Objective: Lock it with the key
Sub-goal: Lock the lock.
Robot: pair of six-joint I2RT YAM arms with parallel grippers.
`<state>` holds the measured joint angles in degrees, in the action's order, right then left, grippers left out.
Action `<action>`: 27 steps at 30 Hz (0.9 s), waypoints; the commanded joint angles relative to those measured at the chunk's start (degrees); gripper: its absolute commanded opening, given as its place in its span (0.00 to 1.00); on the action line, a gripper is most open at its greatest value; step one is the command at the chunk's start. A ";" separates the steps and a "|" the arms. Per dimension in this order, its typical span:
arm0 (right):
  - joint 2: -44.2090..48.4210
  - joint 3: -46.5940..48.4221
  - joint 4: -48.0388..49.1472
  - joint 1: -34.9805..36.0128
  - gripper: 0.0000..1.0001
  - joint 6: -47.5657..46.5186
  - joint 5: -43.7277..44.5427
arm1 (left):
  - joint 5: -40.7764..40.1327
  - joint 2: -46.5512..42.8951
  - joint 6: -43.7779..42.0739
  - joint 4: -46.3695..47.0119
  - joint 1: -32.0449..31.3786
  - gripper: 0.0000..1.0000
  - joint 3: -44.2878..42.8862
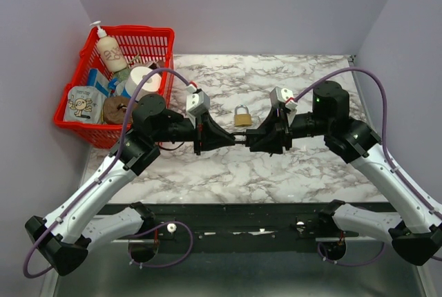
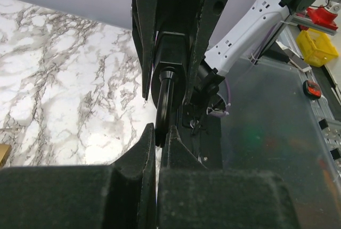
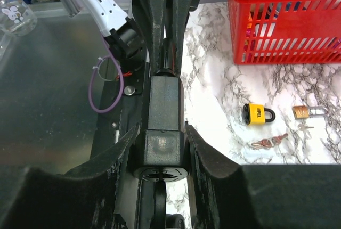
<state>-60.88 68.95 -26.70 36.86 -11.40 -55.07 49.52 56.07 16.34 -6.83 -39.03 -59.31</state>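
Above the middle of the table my two grippers meet tip to tip. A black padlock sits between the fingers of my right gripper, which is shut on its body. In the left wrist view the black-headed key shows edge-on, and its far end goes into the padlock. My left gripper is shut on the key's head. From above, the left gripper and right gripper hide most of the lock and key.
A brass padlock lies just behind the grippers. The right wrist view shows a yellow padlock, loose keys and a brass padlock on the marble. A red basket of items stands at the back left.
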 commanded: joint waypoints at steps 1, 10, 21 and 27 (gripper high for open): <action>-4.94 3.39 14.92 6.91 0.01 0.32 -2.67 | 0.05 5.53 3.26 13.15 -7.90 0.00 1.48; -6.71 1.98 15.71 9.19 0.01 0.67 -3.03 | -0.65 7.03 4.75 16.15 -9.58 0.00 0.86; -2.75 -0.83 1.58 8.67 0.01 -7.05 2.24 | -1.35 3.96 0.19 7.36 -1.23 0.00 -3.35; -3.01 -1.71 -2.91 8.40 0.01 -10.66 4.44 | -2.67 4.66 -5.26 3.41 -0.35 0.00 -7.39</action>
<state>-61.23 69.60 -27.94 40.75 -16.12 -47.51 50.57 58.41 13.32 -12.12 -38.79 -60.25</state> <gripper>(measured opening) 0.425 0.044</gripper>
